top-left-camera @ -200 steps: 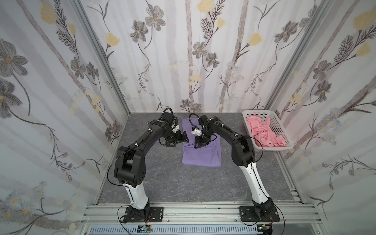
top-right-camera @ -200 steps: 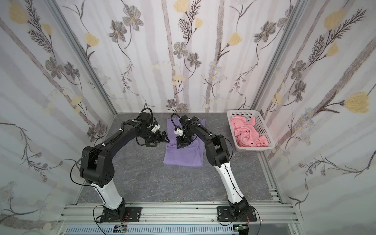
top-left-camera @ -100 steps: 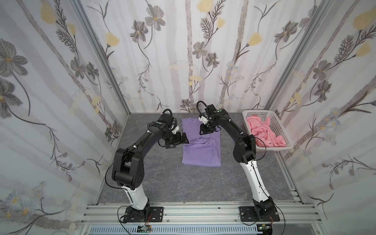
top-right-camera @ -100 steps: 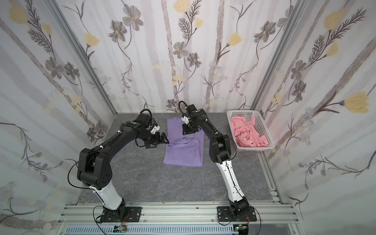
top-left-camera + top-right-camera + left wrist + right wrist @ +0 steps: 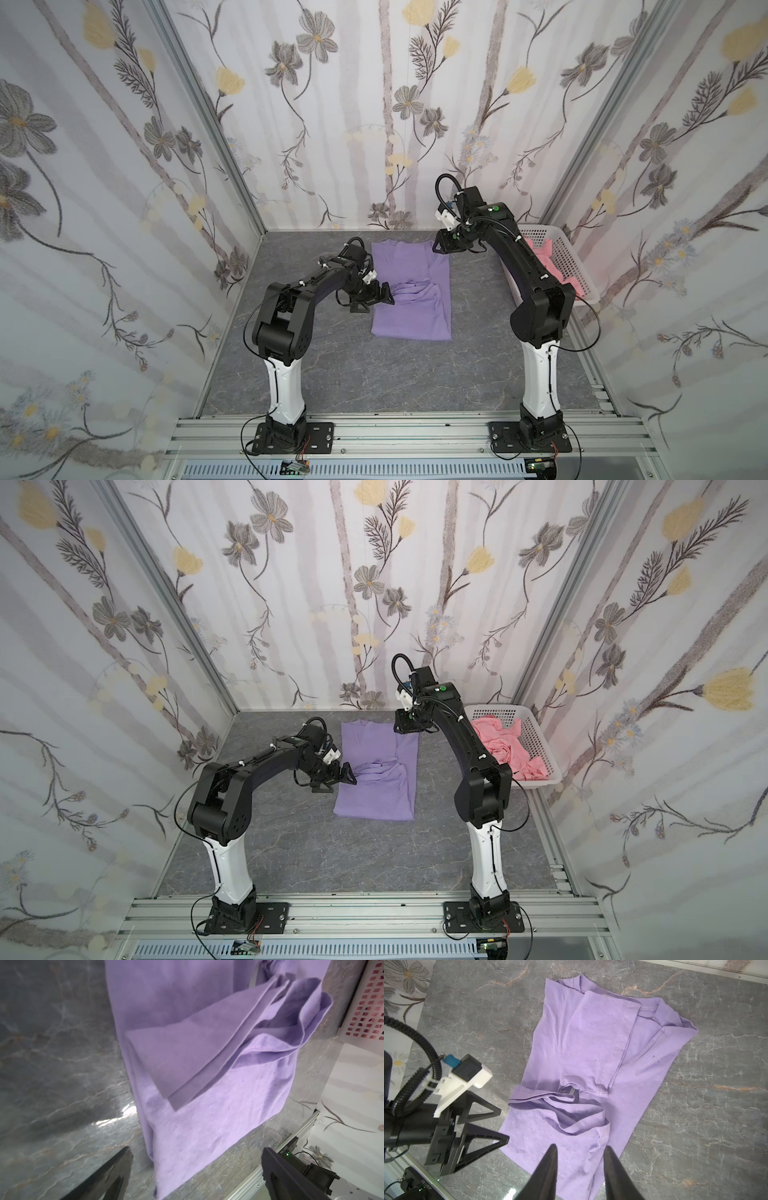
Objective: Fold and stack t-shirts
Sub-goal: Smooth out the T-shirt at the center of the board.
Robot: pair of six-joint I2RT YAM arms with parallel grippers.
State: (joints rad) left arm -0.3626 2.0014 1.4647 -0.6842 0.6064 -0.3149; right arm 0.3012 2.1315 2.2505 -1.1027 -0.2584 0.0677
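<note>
A lavender-purple t-shirt lies on the grey table as a long folded strip, with a rumpled fold bunched across its middle. No lettering shows. My left gripper is low at the shirt's left edge beside that fold, jaws wide open and empty. My right gripper hangs raised over the shirt's far right corner, fingers partly apart with nothing between them. A salmon-pink garment lies crumpled in the basket.
A white plastic basket stands at the back right of the table, partly behind my right arm. Flowered walls close in the left, back and right sides. An aluminium rail runs along the front edge.
My right gripper has lifted from the shirt's middle and moved back to its far right corner, empty. The fold stays bunched. My left gripper has come down.
</note>
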